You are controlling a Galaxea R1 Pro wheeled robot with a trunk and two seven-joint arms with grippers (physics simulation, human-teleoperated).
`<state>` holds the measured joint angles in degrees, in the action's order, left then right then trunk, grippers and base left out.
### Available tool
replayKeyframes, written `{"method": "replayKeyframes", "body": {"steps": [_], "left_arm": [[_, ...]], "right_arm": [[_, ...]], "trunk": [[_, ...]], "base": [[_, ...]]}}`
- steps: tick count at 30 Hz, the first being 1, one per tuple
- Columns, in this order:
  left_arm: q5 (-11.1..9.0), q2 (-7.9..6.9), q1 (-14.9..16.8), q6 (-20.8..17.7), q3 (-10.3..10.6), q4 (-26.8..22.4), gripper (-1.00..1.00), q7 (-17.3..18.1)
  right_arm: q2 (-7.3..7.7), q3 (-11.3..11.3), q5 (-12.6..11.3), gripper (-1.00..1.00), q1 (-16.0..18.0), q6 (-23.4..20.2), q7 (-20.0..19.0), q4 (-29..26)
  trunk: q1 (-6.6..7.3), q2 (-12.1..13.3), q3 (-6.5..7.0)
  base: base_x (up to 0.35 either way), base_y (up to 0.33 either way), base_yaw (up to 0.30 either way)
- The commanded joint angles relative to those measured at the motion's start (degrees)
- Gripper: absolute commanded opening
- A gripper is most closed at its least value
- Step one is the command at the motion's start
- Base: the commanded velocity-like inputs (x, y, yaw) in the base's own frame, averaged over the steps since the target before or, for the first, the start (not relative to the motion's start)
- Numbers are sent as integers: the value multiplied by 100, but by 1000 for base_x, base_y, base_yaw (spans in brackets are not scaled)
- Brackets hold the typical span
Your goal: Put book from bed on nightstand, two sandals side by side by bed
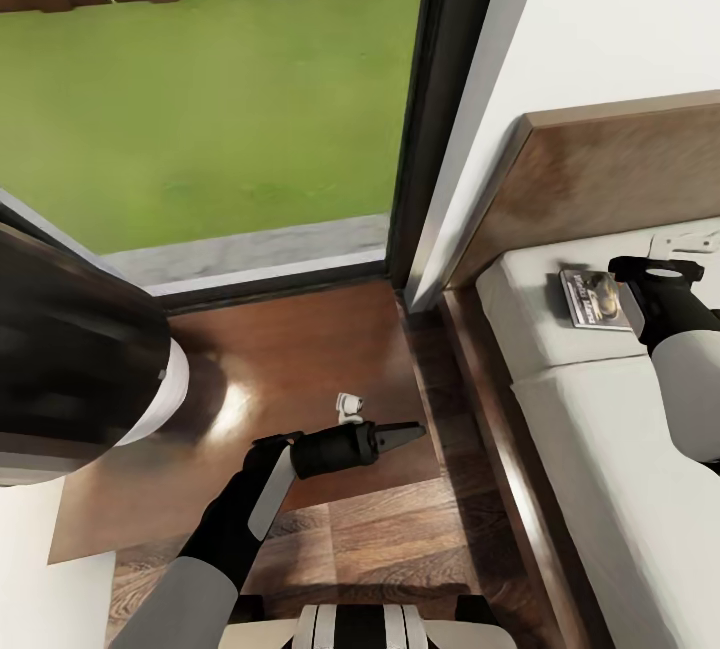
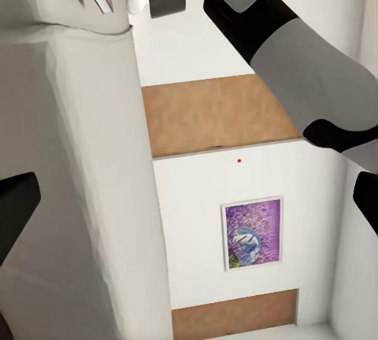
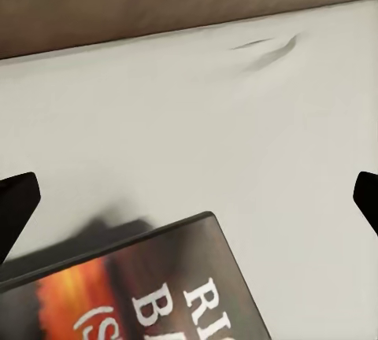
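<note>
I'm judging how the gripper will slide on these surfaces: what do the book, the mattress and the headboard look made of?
The book: thin paperback with a glossy printed cover, to judge by the sheen and white lettering. The mattress: soft off-white fabric or padding, matte, creased near the headboard. The headboard: brown wood or veneer with faint grain, satin finish.
</note>
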<state>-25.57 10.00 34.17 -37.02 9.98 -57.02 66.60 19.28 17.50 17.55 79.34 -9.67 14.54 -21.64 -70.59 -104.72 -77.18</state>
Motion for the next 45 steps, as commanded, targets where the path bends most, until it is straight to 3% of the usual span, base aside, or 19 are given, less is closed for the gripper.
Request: {"method": "replayKeyframes", "body": {"steps": [1, 5, 12, 27, 32, 45], "left_arm": [[-34, 0, 2, -51, 4, 3, 100, 1], [-36, 0, 2, -51, 4, 2, 100, 2], [-36, 0, 2, -51, 4, 3, 100, 2], [-36, 0, 2, -51, 4, 3, 100, 2], [-36, 0, 1, -51, 4, 3, 100, 2], [-36, 0, 2, -51, 4, 6, 100, 2]], "right_arm": [[-3, 25, 56, 100, 2, -35, -3, -7], [-3, 25, 56, 100, 2, -35, -3, -4], [-3, 25, 56, 100, 2, -35, -3, -6], [-3, 25, 56, 100, 2, -35, -3, -7], [-3, 25, 56, 100, 2, -35, -3, -5], [-3, 25, 56, 100, 2, -35, -3, -3]], "trunk": [[0, -1, -3], [0, -1, -3], [-153, -282, -128], [-153, -282, -128], [-263, -483, -218], [-263, -483, -218]], "base": [[0, 0, 0], [0, 0, 0], [0, 0, 0], [0, 0, 0], [0, 0, 0], [0, 0, 0]]}}
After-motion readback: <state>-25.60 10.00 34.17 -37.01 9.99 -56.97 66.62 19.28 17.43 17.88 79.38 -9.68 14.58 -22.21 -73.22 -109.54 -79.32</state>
